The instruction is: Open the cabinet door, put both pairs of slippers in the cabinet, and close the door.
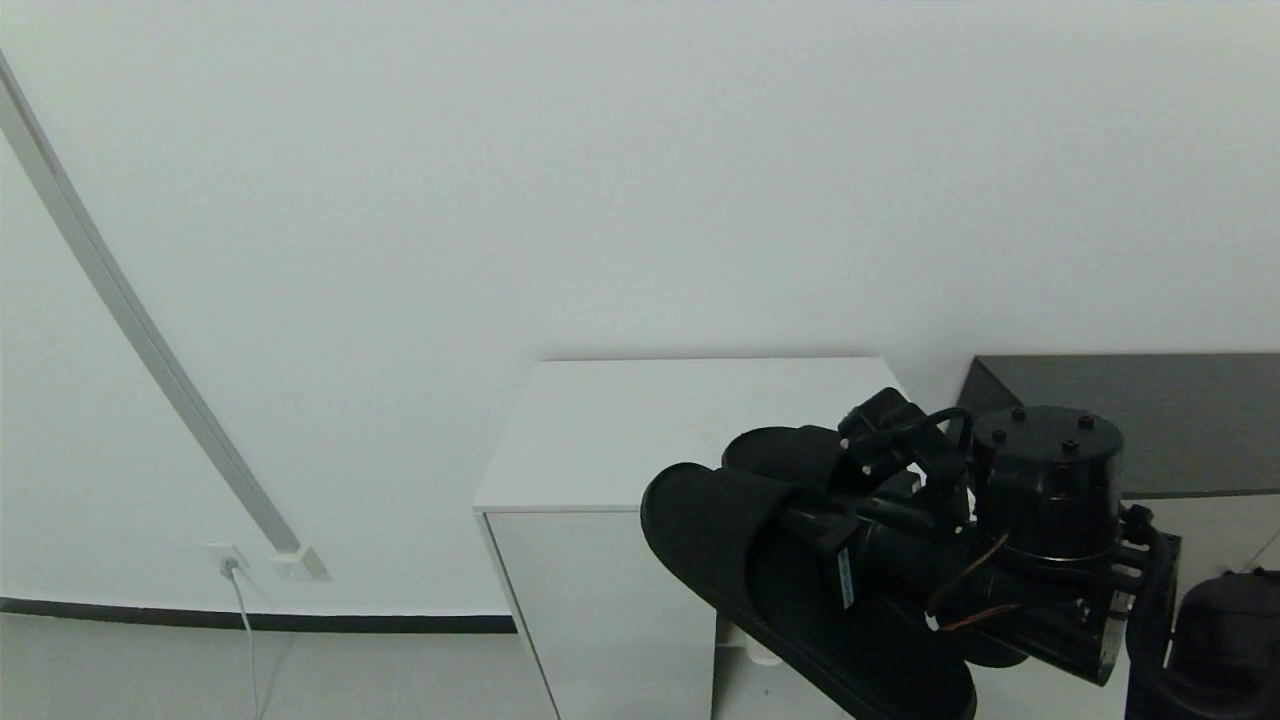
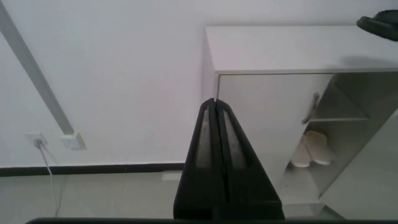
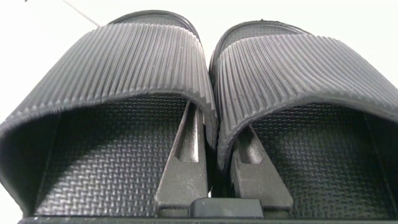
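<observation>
A pair of black slippers point(image 1: 720, 540) hangs in the air in front of the white cabinet point(image 1: 680, 430), level with its top. My right gripper point(image 1: 830, 530) is shut on them. Its fingers point(image 3: 186, 162) sit under the ribbed straps and pinch the slippers' inner sides point(image 3: 211, 93) together. The cabinet point(image 2: 292, 50) is open on its right half. A pair of white slippers point(image 2: 311, 149) lies on a lower shelf inside. My left gripper point(image 2: 214, 106) is shut with nothing in it, low and to the left of the cabinet. A toe of the black slippers point(image 2: 380, 25) shows above the cabinet top.
The cabinet's left door panel point(image 2: 267, 124) carries a slim handle point(image 2: 311, 109). A dark-topped unit point(image 1: 1150, 420) stands against the cabinet's right side. A white wall rises behind, with a slanted cable duct point(image 1: 130, 310) and a socket with a cord point(image 1: 228, 562) at left. Bare floor lies left of the cabinet.
</observation>
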